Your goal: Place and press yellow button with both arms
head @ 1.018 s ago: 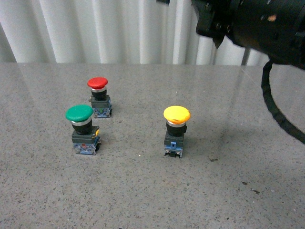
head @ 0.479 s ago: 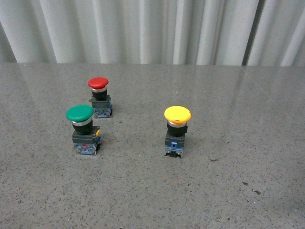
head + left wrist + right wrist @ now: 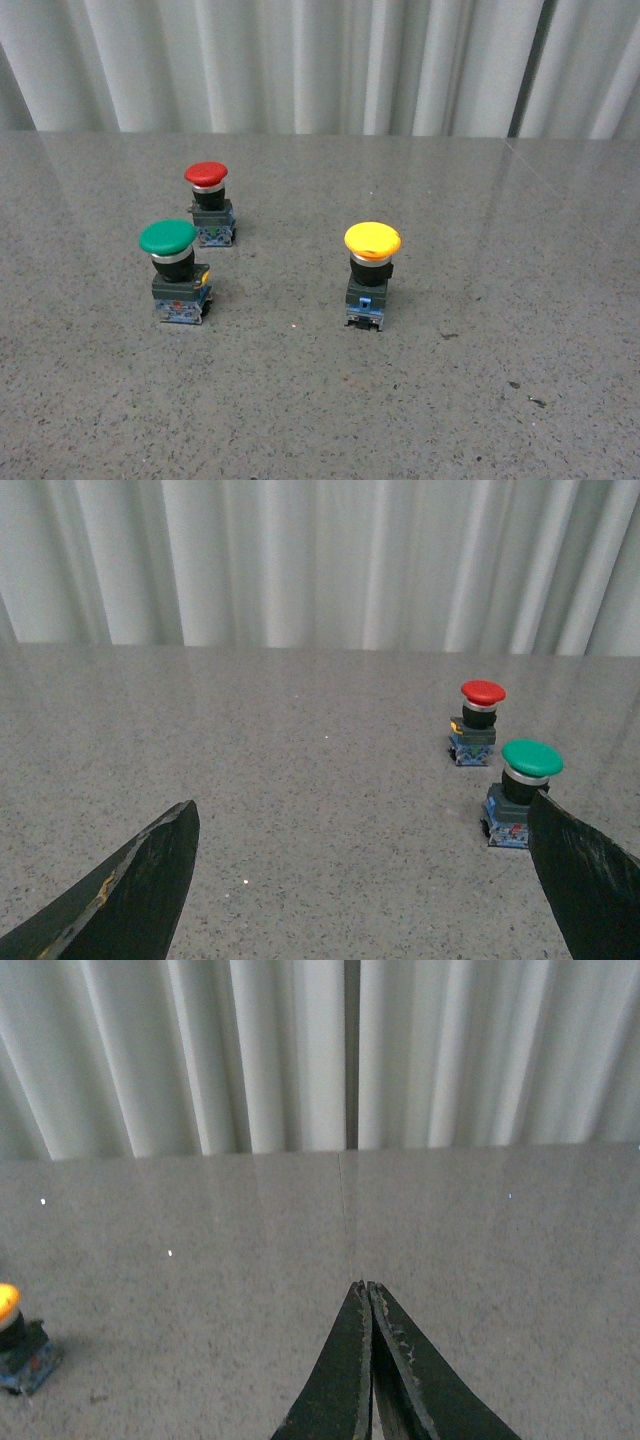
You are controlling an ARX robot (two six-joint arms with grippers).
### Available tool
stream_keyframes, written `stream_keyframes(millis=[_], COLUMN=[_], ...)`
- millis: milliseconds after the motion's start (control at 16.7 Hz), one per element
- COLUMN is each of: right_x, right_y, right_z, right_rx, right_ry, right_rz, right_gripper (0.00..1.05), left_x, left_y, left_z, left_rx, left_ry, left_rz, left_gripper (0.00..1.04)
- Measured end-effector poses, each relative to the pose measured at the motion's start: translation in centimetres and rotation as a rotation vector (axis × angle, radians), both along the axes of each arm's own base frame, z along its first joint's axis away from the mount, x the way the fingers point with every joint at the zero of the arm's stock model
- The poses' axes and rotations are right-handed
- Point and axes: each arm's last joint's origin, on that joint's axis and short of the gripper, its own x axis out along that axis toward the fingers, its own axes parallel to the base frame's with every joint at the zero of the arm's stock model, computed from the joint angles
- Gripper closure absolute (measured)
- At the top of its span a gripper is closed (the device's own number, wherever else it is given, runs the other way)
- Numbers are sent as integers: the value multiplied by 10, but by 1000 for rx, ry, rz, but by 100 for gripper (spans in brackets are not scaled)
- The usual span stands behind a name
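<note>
The yellow button [image 3: 372, 241] stands upright on the grey table, right of the middle, with its black body on a blue-grey block. Its edge also shows at the border of the right wrist view [image 3: 6, 1306]. Neither arm shows in the front view. My left gripper [image 3: 365, 825] is open and empty, its black fingers [image 3: 150, 875] wide apart above bare table, far from the yellow button. My right gripper [image 3: 366, 1286] is shut on nothing, fingertips together above the table, well aside of the yellow button.
A green-capped button [image 3: 166, 238] and a smaller red-capped button [image 3: 205, 174] stand left of the yellow one; both also show in the left wrist view, green [image 3: 531, 758] and red [image 3: 482, 692]. White pleated curtain [image 3: 300, 60] lines the table's far edge.
Earlier a black arm filled the upper right of the front view; it has withdrawn out of view. The buttons have not moved.
</note>
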Motion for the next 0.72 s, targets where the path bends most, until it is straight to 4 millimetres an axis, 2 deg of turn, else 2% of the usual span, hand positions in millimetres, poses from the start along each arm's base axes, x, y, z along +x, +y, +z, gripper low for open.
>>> stream_keyframes(millis=[120, 719], right_x=[-4, -18], right_y=[0, 0], right_z=[-12, -32], right_rx=[-5, -9], right_ry=[24, 5], right_rz=[5, 8], right_gripper=[103, 103], left_x=[0, 0], left_y=[0, 0], left_z=[0, 0], left_rx=[0, 0], left_ry=[0, 0], left_rz=[-1, -1], left_gripper=[7, 7])
